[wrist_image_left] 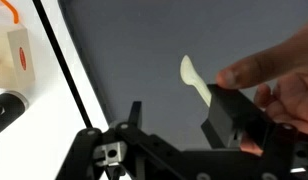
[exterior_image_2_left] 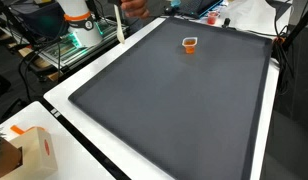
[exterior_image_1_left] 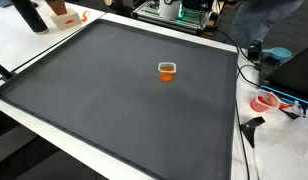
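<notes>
In the wrist view my gripper [wrist_image_left: 179,112] is open, its two black fingers [wrist_image_left: 232,118] wide apart above the dark grey mat [wrist_image_left: 124,50]. A person's hand [wrist_image_left: 279,80] reaches in from the right and holds a black block with a pale, spoon-like piece [wrist_image_left: 193,77] sticking out of it, by the right finger. Nothing sits in the gap between the fingers. A small orange cup [exterior_image_1_left: 167,70] with a clear rim stands alone on the mat in both exterior views, also marked at cup [exterior_image_2_left: 190,44]. I cannot make out the gripper clearly in either exterior view.
The mat lies on a white table [exterior_image_1_left: 54,125]. An orange-and-white box [wrist_image_left: 12,55] stands off the mat's edge, with a black cylinder [wrist_image_left: 4,108] next to it. Cables and pink items [exterior_image_1_left: 269,100] clutter one side. A similar box [exterior_image_2_left: 34,150] sits at a table corner.
</notes>
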Motion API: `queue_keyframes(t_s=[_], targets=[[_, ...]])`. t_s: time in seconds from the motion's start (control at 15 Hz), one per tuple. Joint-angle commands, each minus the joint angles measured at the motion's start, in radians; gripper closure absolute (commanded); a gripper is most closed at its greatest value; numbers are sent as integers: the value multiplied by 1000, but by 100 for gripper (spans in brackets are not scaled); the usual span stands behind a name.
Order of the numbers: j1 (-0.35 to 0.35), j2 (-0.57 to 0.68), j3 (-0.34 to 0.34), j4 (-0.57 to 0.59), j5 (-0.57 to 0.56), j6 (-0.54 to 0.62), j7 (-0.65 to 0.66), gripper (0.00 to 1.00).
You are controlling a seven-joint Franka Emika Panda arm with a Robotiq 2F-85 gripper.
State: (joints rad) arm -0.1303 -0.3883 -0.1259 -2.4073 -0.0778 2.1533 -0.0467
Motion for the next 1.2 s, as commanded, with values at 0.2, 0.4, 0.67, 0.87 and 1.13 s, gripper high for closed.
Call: queue_keyframes(t_s=[0.2,0.4,0.67,0.87,1.13], targets=[[1,0,-3,-3,1,9,-11,0],[1,3,-3,2,2,1,-12,32],[2,6,-3,5,0,1,-18,65],[4,8,-2,8,-2,-1,-26,88],[6,6,-3,5,-2,6,-35,98]])
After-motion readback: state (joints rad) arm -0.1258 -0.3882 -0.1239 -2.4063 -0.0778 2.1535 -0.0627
